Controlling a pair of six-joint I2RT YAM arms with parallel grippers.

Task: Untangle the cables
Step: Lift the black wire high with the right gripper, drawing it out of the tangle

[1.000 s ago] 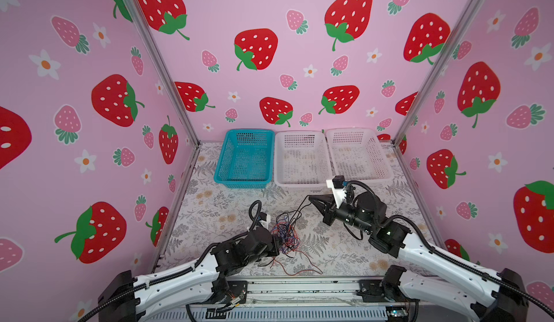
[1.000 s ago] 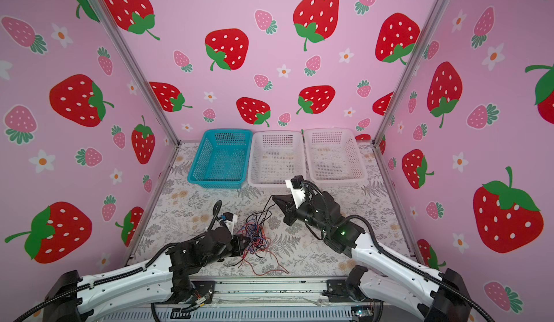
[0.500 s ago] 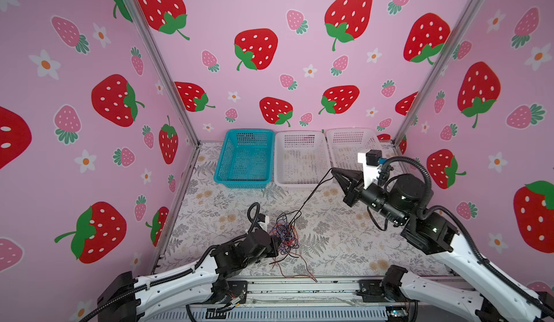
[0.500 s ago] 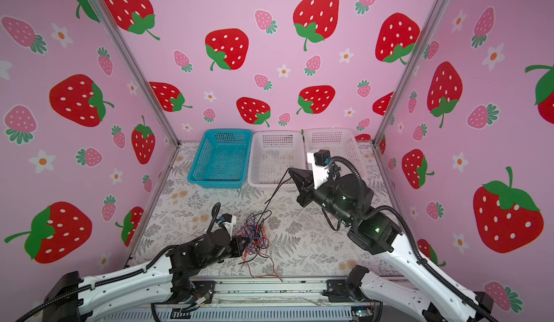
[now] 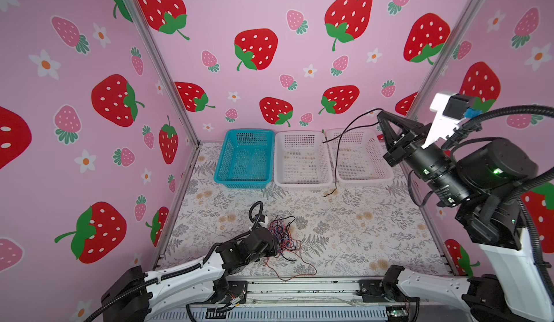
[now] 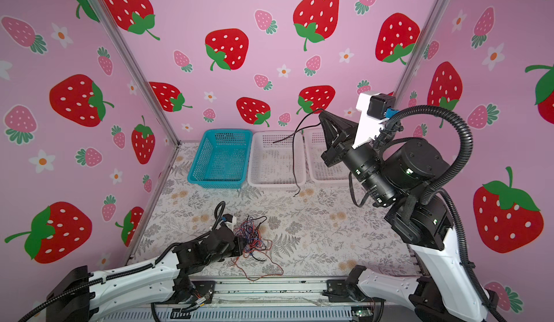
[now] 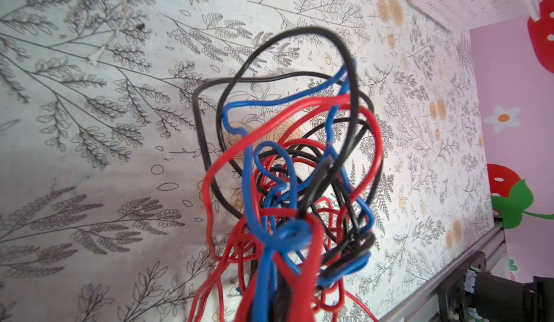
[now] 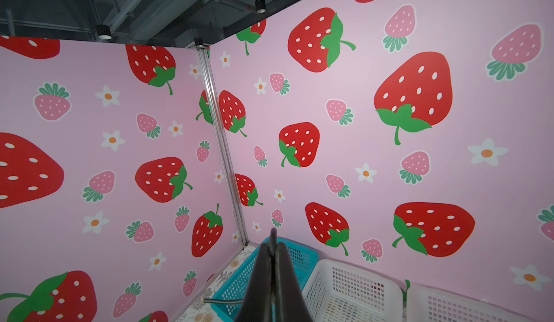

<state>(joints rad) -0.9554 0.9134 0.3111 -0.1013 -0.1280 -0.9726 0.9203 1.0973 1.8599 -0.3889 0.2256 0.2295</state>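
Cables (image 5: 283, 236) sit knotted, pinched by the left gripper (image 5: 271, 242); the right gripper (image 5: 380, 115) pinches one freed black cable (image 5: 337, 155) aloft (both ends dangling), so next probably comes releasing it over a white basket (image 5: 364, 181).

Bare tabletop (image 5: 359, 233) centre and right, baskets (image 5: 302, 182) along back, cables (image 5: 281, 236) front-left

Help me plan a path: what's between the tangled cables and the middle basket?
Bare tabletop between tangled cables and middle basket, in both top views.
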